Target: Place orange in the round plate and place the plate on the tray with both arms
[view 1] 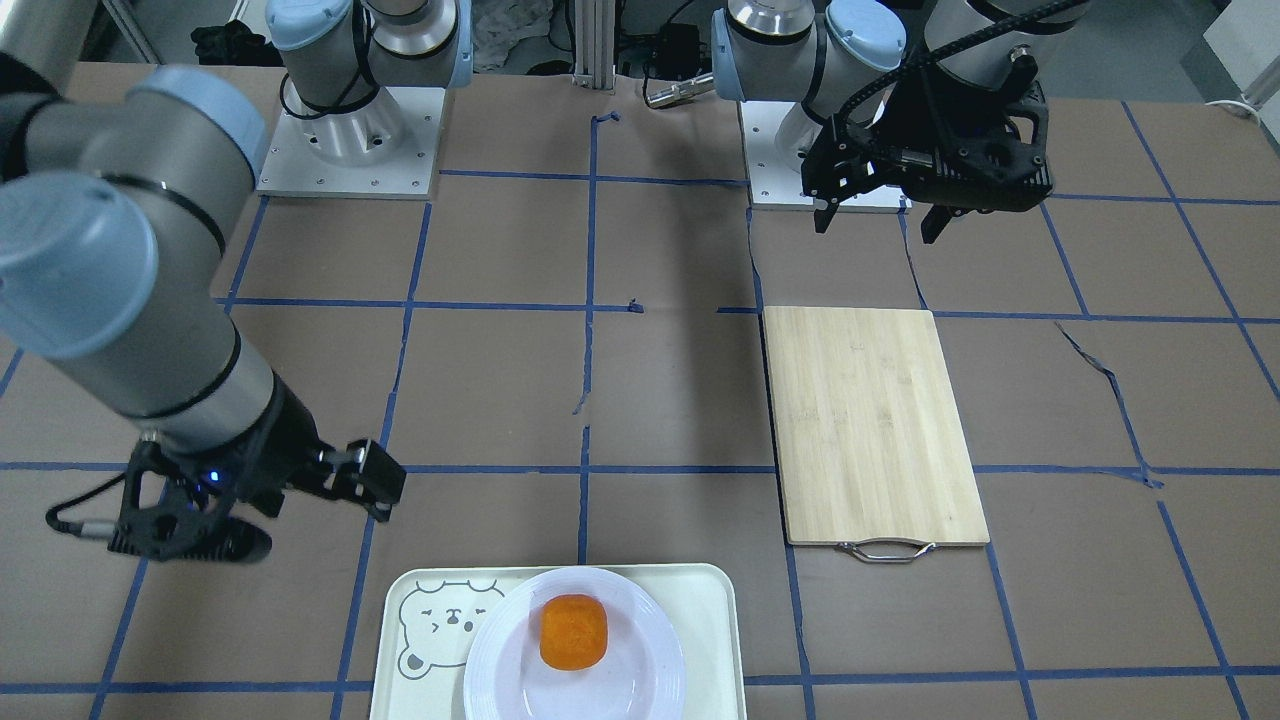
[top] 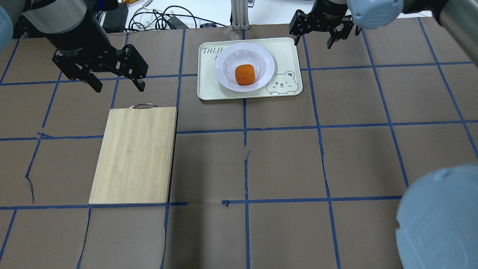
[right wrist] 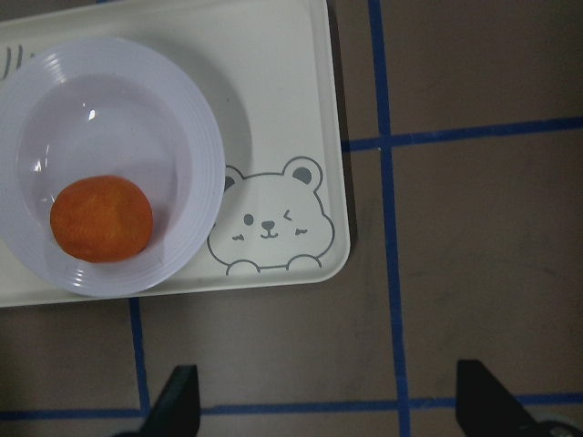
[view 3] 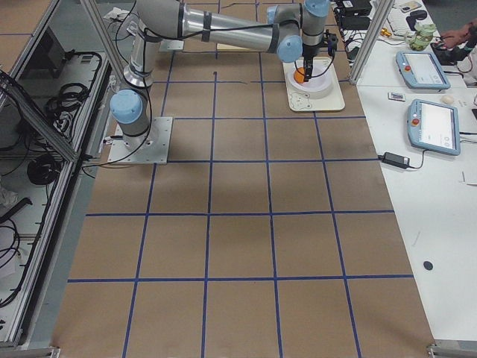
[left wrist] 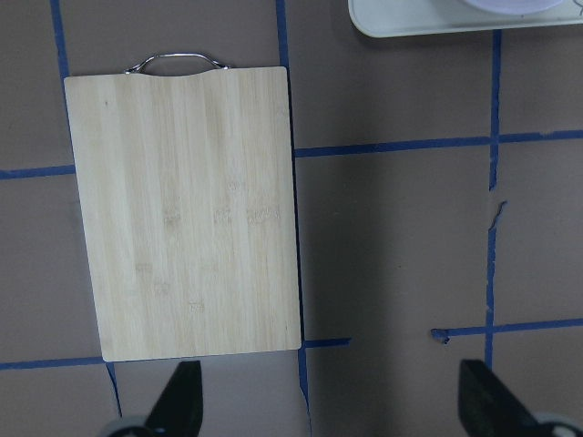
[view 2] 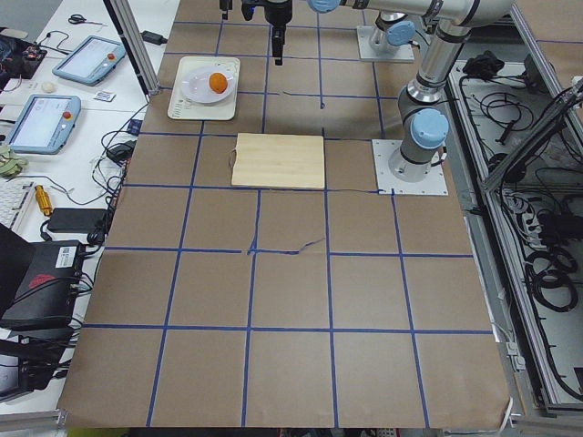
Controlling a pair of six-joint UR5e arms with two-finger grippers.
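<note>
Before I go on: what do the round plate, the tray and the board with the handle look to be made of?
Round plate: glossy white with glints and ribbed rim; ceramic or hard plastic, cannot tell. Tray: pale cream, duller sheen, moulded rounded corners, printed bear; probably plastic. Board: matte bamboo or wood, strip grain visible; its handle looks like shiny metal wire.

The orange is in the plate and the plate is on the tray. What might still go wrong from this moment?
1. The open right gripper hangs near a corner of the tray. A careless pull back might clip the tray and shift it.
2. The orange lies off-centre in the plate, toward one side of the rim. The plate looks shallow, so a bump may roll the orange out.
</note>
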